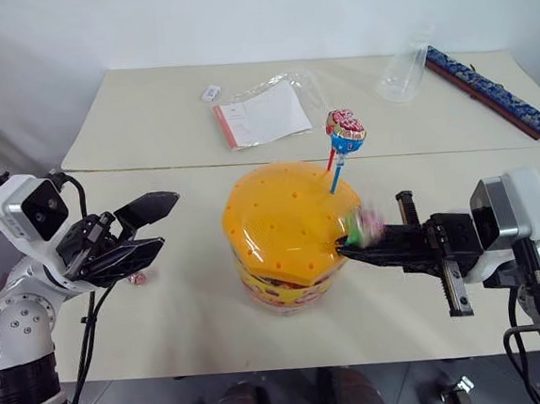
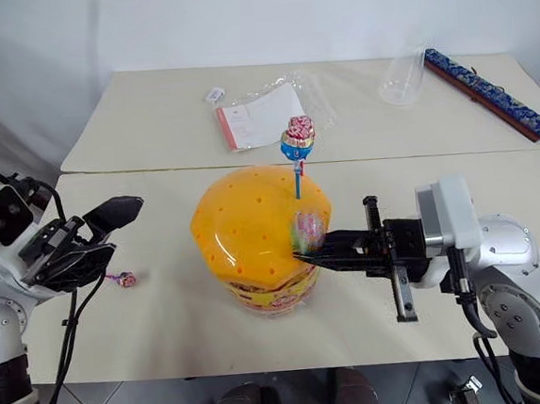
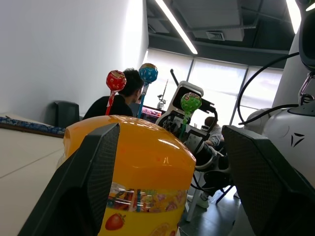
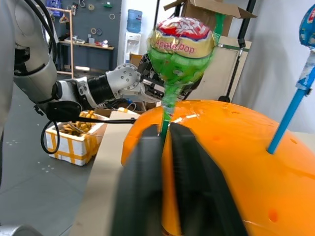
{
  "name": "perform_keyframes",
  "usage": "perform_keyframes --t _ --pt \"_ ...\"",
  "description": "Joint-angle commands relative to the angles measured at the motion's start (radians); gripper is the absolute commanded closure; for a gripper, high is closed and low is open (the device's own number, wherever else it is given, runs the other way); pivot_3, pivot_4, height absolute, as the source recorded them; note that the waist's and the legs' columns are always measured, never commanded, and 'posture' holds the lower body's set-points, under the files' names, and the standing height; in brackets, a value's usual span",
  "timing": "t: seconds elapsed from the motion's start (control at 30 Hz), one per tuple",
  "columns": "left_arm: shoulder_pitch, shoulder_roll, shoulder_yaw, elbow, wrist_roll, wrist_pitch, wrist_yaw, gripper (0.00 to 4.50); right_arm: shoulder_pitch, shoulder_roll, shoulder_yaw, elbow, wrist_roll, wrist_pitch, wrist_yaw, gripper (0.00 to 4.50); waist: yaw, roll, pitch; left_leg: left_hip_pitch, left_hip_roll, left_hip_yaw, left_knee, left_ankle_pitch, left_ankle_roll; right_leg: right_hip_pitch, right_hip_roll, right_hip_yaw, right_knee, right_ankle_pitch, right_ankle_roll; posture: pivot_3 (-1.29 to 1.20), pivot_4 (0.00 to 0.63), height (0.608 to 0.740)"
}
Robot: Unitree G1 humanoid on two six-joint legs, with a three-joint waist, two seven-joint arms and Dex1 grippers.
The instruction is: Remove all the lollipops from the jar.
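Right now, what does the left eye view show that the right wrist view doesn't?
Left eye view, not the wrist one: a purple lollipop lying on the table, a paper packet, a clear cup and the red lollipop. Right wrist view, not the eye one: a crate on the floor and a water bottle. Both: the orange jar, the blue lollipop, and the right gripper, jaws shut on the green lollipop.

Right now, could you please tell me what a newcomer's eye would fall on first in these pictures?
The squat tub with a glossy orange domed lid at the middle of the cream table, with red-wrapped and blue-wrapped lollipops on thin sticks standing in its top. At its right side, the right gripper is shut on the green-wrapped lollipop.
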Motion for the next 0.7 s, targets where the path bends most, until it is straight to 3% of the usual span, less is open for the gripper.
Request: perform_keyframes --t 0.03,0.13,0.27,0.47,0.6,0.7 --pt "0.012 0.027 -0.003 -0.021 -0.001 0.006 -0.033 0.98 -0.027 0.008 0.001 -0.026 0.022 0.006 -0.021 4.48 -0.001 0.0 0.0 0.0 0.0 0.0 0.0 0.0 0.0 0.0 0.0 0.0 0.0 0.0 0.0 0.0 0.15 0.74" --pt "0.015 0.031 0.001 -0.018 0.001 0.007 -0.039 0.98 -0.044 0.019 0.0 -0.019 0.045 0.018 -0.038 4.48 -0.001 0.0 0.0 0.0 0.0 0.0 0.0 0.0 0.0 0.0 0.0 0.0 0.0 0.0 0.0 0.0 0.15 0.74" --pt "0.024 0.036 0.016 -0.021 -0.007 0.008 -0.041 0.98 -0.058 0.001 -0.067 -0.018 0.197 0.082 -0.092 4.48 0.0 0.0 0.0 0.0 0.0 0.0 0.0 0.0 0.0 0.0 -0.001 0.0 0.0 0.0 0.0 0.0 0.15 0.74" --pt "0.019 0.064 0.029 -0.05 -0.042 0.038 -0.034 0.98 -0.01 -0.175 -0.357 0.05 0.558 0.244 -0.337 4.48 0.003 0.0 0.0 -0.001 0.0 -0.002 0.0 0.0 0.0 0.0 -0.004 0.0 -0.001 0.0 0.0 0.0 0.15 0.74" --pt "0.004 0.044 -0.017 -0.046 0.056 -0.045 -0.041 0.98 0.22 -0.342 -0.559 0.294 0.225 0.274 -0.197 4.48 0.018 -0.001 0.0 -0.001 0.0 -0.003 -0.001 -0.001 0.001 0.002 -0.003 0.0 -0.004 0.0 0.0 0.0 0.15 0.74" --pt "-0.011 0.014 -0.055 -0.047 0.133 -0.12 -0.032 0.98 0.362 -0.423 -0.525 0.431 -0.075 0.208 -0.214 4.48 0.025 0.0 0.0 -0.001 -0.002 0.003 0.0 -0.002 0.005 0.002 0.0 0.0 -0.008 0.0 0.0 0.0 0.15 0.74"
